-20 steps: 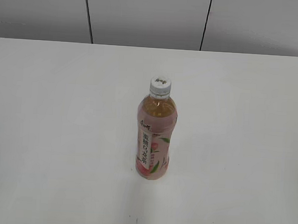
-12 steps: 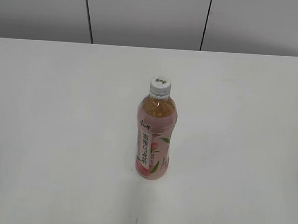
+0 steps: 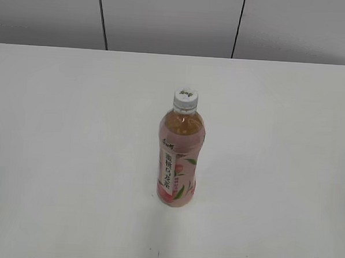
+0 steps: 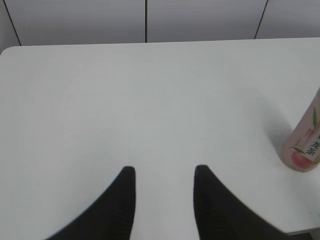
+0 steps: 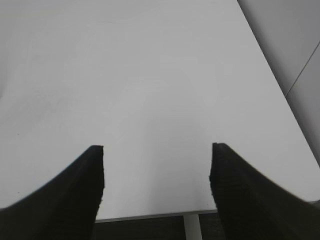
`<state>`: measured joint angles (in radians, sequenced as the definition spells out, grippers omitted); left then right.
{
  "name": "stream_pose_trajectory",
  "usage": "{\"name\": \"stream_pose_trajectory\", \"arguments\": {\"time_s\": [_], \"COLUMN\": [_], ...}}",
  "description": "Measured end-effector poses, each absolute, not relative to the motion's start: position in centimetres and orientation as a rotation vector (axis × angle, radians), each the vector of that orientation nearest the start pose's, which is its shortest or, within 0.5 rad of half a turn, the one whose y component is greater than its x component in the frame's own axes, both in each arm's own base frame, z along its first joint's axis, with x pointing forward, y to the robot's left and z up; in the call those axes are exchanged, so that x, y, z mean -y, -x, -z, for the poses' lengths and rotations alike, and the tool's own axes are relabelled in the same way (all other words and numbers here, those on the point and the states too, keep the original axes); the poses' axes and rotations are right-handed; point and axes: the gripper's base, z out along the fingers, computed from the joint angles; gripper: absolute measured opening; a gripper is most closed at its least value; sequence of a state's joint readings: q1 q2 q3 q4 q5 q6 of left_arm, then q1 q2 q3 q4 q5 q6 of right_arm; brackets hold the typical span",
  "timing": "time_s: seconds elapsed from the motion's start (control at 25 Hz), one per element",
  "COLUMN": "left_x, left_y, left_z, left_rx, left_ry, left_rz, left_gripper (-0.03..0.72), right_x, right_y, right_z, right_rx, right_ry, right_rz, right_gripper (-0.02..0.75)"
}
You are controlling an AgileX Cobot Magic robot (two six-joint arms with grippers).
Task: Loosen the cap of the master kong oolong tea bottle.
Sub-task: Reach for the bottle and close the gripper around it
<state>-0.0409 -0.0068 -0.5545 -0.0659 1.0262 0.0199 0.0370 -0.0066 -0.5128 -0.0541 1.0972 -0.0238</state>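
The master kong oolong tea bottle (image 3: 179, 158) stands upright near the middle of the white table, with its pink peach label facing me. Its white ribbed cap (image 3: 185, 98) sits on top. The bottle's lower part also shows at the right edge of the left wrist view (image 4: 304, 145). My left gripper (image 4: 164, 172) is open and empty, over bare table to the left of the bottle. My right gripper (image 5: 156, 152) is open wide and empty near the table's edge; the bottle is not in its view. Neither gripper shows in the exterior view.
The white table (image 3: 72, 158) runs to a grey panelled wall (image 3: 166, 19) at the back. In the right wrist view the table's edge (image 5: 150, 216) and a white leg (image 5: 191, 227) show below the fingers.
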Motion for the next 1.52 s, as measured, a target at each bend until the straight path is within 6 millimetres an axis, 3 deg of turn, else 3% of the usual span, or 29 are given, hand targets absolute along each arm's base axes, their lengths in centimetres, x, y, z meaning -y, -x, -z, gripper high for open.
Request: {"name": "stream_pose_trajectory", "arguments": {"time_s": [0.4,0.56,0.96,1.12,1.32,1.52], "left_x": [0.5,0.5,0.6,0.8,1.4,2.8], "left_y": [1.2,0.3,-5.9,-8.7,-12.5,-15.7], "left_z": [-29.5,-30.4,-33.2,-33.7,-32.9,-30.6], "left_rx": [-1.948,-1.941,-1.794,-1.759,-1.815,-1.859], "left_ry": [-0.063,-0.067,-0.106,-0.111,-0.115,-0.169], "left_rz": [0.091,0.087,0.04,0.036,0.096,0.14], "left_gripper": [0.241,0.241,0.241,0.279,0.414,0.452], "right_x": [0.5,0.5,0.5,0.5,0.5,0.5], "right_y": [0.9,0.9,0.9,0.9,0.9,0.9], "right_z": [-27.8,-27.8,-27.8,-27.8,-27.8,-27.8], "right_rx": [-2.06,-2.06,-2.06,-2.06,-2.06,-2.06], "right_ry": [0.058,0.058,0.058,0.058,0.058,0.058], "right_rz": [0.057,0.057,0.057,0.057,0.057,0.057], "right_gripper": [0.503,0.503,0.503,0.503,0.503,0.503]}}
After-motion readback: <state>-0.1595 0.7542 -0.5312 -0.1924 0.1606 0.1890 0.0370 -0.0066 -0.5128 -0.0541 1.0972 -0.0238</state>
